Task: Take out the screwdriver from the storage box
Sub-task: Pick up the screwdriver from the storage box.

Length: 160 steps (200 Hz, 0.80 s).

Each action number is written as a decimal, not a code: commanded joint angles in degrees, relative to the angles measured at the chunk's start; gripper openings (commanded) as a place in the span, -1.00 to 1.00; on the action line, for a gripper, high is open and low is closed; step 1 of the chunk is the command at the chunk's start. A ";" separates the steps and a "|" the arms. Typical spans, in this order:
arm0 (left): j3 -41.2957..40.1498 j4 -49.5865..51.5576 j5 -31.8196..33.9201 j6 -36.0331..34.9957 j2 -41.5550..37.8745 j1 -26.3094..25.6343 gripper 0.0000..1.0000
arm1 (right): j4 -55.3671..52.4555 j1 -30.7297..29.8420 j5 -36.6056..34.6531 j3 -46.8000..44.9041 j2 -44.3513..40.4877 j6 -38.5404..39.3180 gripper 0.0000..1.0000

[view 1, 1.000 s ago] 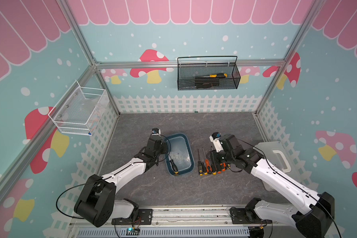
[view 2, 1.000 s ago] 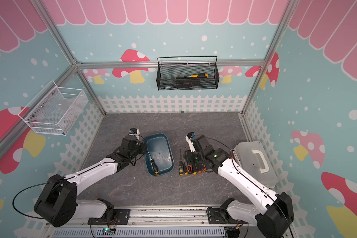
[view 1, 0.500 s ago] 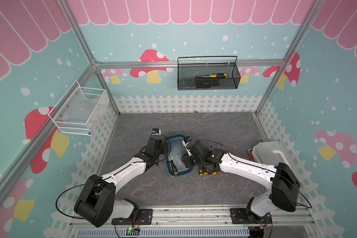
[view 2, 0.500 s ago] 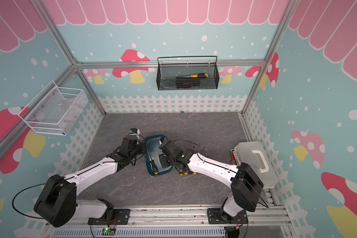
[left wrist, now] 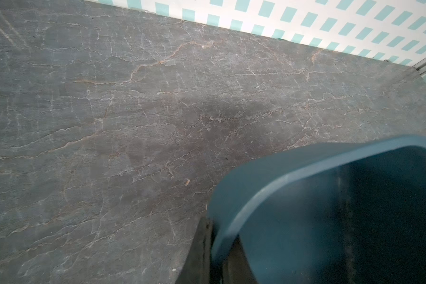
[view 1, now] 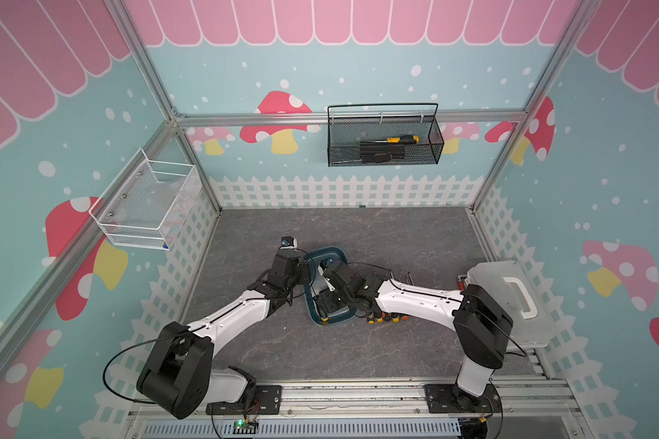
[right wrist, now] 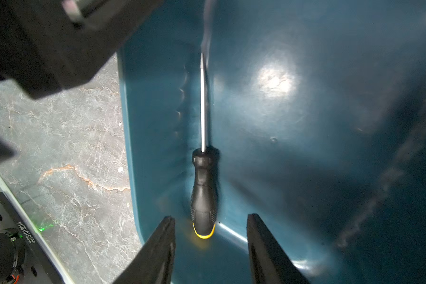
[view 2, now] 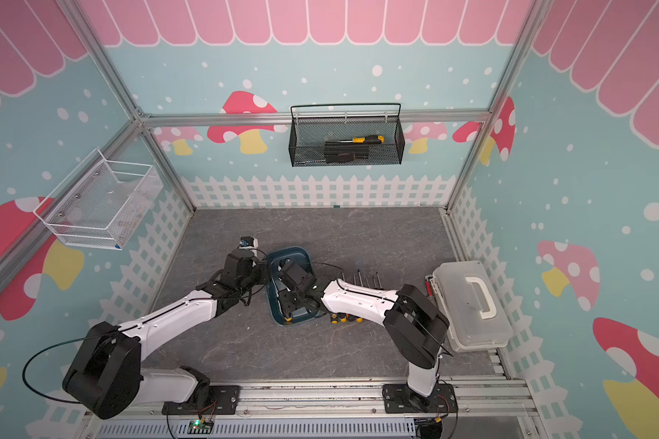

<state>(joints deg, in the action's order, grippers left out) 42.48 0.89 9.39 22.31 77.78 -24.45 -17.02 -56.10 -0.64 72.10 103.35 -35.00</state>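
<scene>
Your left gripper [left wrist: 219, 233] is clamping the rim of the shallow dark teal-blue plastic storage box [left wrist: 305, 167]. One black finger is sitting outside the wall and its partner inside, jaws clenched with the plastic pinched between them. The box is resting on the grey marbled tabletop [left wrist: 133, 123]. In both top views that grip is sitting on the long side facing your left arm.

Over to your right gripper [right wrist: 210, 216]: it's hanging down inside the box, jaws released and standing apart. The slim screwdriver with the black grip, yellow end cap and bare steel shaft [right wrist: 203, 194] is lying flat on the box floor. It's lying tight along the same wall your left jaws are pinching. Its yellow butt end is sitting right between your two right fingertips [right wrist: 164, 241]. A clear gap is showing on each side of the handle, so neither pad is touching it and nothing is being grasped there. The shaft is pointing straight away from the right jaws, along the wall.

Outside the box, on the side of the right jaws away from your left gripper, a row of screwdrivers with orange and yellow handle ends [view 1: 383, 318] is lying on the tabletop. Your right forearm is partly hiding them.
</scene>
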 commanded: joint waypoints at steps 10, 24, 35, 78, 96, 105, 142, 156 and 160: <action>1.21 -0.55 0.53 -0.06 -0.99 -0.12 -1.00 | 0.53 -0.45 0.98 0.90 2.32 -1.36 -0.02; 0.98 -0.70 0.52 0.09 -1.00 -0.07 -1.00 | 0.68 -0.43 1.22 0.98 3.13 -1.36 -0.01; 0.86 -0.78 0.45 0.18 -1.09 -0.07 -1.00 | 0.67 -0.43 1.39 1.28 3.97 -1.42 -0.02; 0.42 -0.80 0.55 0.29 -1.67 -0.11 -1.00 | 0.69 -0.45 2.12 2.60 7.76 -1.80 -0.02; 0.39 -0.86 0.63 0.29 -1.84 -0.07 -1.00 | 0.68 -0.43 2.10 3.20 8.78 -1.90 -0.03; 0.33 -0.78 0.61 0.33 -1.83 -0.12 -1.00 | 0.68 -0.50 1.82 3.39 9.24 -1.86 -0.02; 0.07 -0.89 0.63 0.42 -2.17 -0.08 -1.00 | 0.63 -0.35 0.93 3.58 11.10 -2.85 -0.04; -0.10 -0.89 0.55 0.45 -2.30 -0.08 -1.00 | 0.55 -0.29 0.65 3.80 11.61 -3.04 -0.06; -0.18 -0.95 0.54 0.54 -2.28 -0.07 -1.00 | 0.41 -0.24 0.51 3.86 11.78 -3.13 -0.07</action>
<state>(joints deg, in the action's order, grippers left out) 42.48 0.82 10.35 22.33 77.34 -24.43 -15.99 -56.38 1.15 75.18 112.66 -36.99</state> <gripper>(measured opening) 0.085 0.472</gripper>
